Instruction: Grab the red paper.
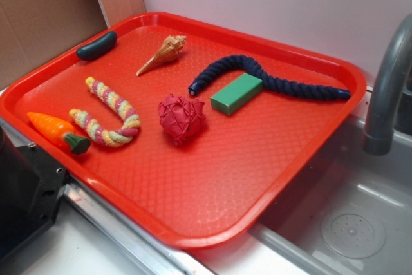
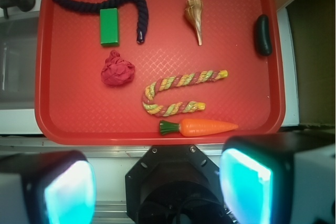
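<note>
Bright even light in both views, soft short shadows under the objects, pale glare on the red tray (image 1: 212, 220) near rim, wrist view sharp on the tray, the two fingers (image 2: 247, 187) at bottom blurred and glowing cyan.

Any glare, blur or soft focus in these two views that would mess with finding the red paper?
Exterior: even soft light, the red paper is sharp with a faint shadow, and a mild sheen lies on the tray. Wrist: the paper ball and tray are in focus; the gripper is a blur up close, with bright cyan glow on its jaws, which stand wide apart.
</note>
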Robot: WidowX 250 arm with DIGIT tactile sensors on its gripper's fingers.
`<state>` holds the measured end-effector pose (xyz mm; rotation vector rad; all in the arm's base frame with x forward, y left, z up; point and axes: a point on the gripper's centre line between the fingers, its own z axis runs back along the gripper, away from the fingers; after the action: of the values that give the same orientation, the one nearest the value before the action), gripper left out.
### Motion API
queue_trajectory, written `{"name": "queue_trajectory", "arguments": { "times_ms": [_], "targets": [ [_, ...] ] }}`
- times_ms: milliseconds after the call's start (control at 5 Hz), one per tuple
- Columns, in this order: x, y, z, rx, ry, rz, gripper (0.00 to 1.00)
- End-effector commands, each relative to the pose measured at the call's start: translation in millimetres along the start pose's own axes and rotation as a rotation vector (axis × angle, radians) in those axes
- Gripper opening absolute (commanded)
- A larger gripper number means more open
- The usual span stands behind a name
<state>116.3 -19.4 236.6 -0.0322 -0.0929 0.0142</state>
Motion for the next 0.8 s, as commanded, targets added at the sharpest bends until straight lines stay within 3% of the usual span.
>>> {"name": "queue_trajectory", "arguments": {
  "times_ms": [0, 200, 400, 600],
  "targets": [
    [0, 0, 0, 0.000, 0.000, 0.000, 1.00],
    [28, -21, -54, -0.013, 0.015, -0.156, 1.00],
    [45, -50, -106, -0.100, 0.064, -0.238, 1.00],
    [48, -68, -155, -0.164, 0.048, -0.337, 1.00]
  ]
}}
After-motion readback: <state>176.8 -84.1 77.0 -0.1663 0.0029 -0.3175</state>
